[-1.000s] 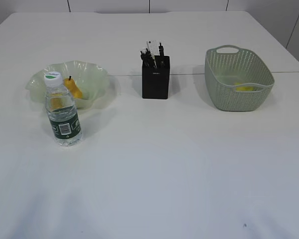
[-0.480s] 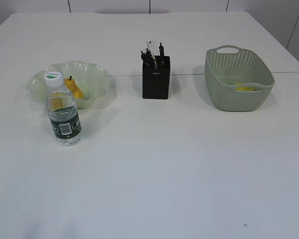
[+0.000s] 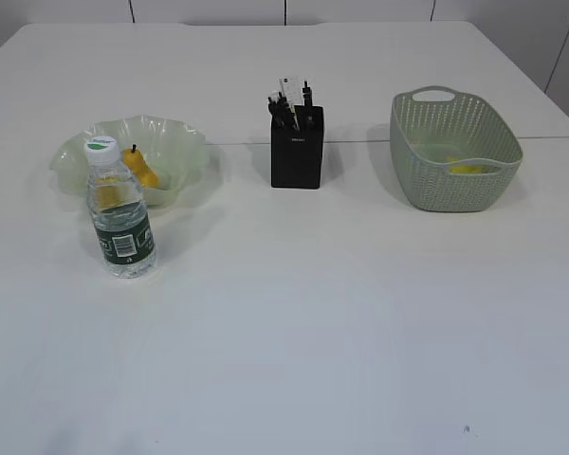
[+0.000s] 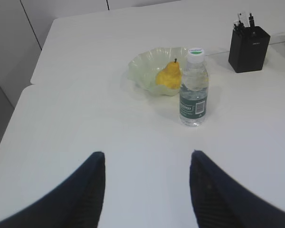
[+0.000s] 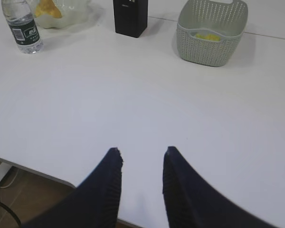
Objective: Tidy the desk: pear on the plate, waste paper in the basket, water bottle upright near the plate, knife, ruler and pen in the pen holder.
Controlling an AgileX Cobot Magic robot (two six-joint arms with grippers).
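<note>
A yellow pear [image 3: 140, 169] lies on the pale green wavy plate [image 3: 185, 142]. A water bottle [image 3: 119, 210] stands upright just in front of the plate. The black pen holder [image 3: 296, 147] holds the knife, ruler and pen. Yellow waste paper [image 3: 468, 168] lies in the green basket [image 3: 453, 147]. Neither gripper shows in the exterior view. In the left wrist view my left gripper [image 4: 146, 154] is open and empty, well short of the bottle [image 4: 194, 88] and pear [image 4: 169, 77]. In the right wrist view my right gripper [image 5: 142, 151] is open and empty over the table's near edge.
The table is white, with a seam line behind the pen holder [image 5: 130, 16] and basket [image 5: 212, 31]. The table's near edge [image 5: 33, 169] and the floor below show at the lower left of the right wrist view.
</note>
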